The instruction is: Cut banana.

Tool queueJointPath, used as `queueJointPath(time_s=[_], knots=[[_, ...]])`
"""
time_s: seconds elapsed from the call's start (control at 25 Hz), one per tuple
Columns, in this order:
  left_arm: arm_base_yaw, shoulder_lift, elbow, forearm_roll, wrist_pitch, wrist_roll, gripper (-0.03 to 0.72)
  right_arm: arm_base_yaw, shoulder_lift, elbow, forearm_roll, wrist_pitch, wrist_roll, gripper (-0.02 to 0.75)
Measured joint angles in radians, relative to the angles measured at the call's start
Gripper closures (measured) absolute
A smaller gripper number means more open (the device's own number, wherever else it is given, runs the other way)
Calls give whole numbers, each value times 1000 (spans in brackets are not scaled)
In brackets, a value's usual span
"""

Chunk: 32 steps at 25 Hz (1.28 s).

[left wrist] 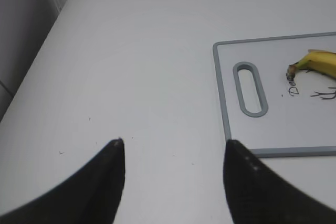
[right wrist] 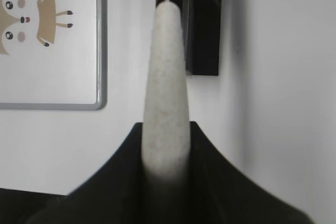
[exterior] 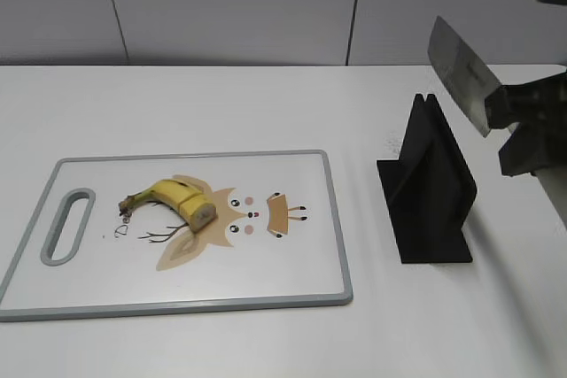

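Right gripper (right wrist: 165,145) pinches knife (exterior: 461,73) handle above holder (exterior: 430,188) near table's right edge; left gripper (left wrist: 173,174) spread, idle; next: lower blade back into holder.

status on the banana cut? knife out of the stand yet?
Done: the knife is out of the black stand, clamped by the right gripper and held in the air above it. The banana on the cutting board already has one flat cut end. In hand: only the knife. The left gripper is open over bare table. Left: lower the blade back into the stand and let go.
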Motion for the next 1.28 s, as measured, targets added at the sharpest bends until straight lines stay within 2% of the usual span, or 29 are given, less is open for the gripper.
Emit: queueJointPath(time_s=[0.44,1.28], knots=[[0,0,0,0,0,-2,126,0,98,1,-84,-78,37,570],[0,0,0,0,0,-2,128,0,232,1,-90,-93,33,570]])
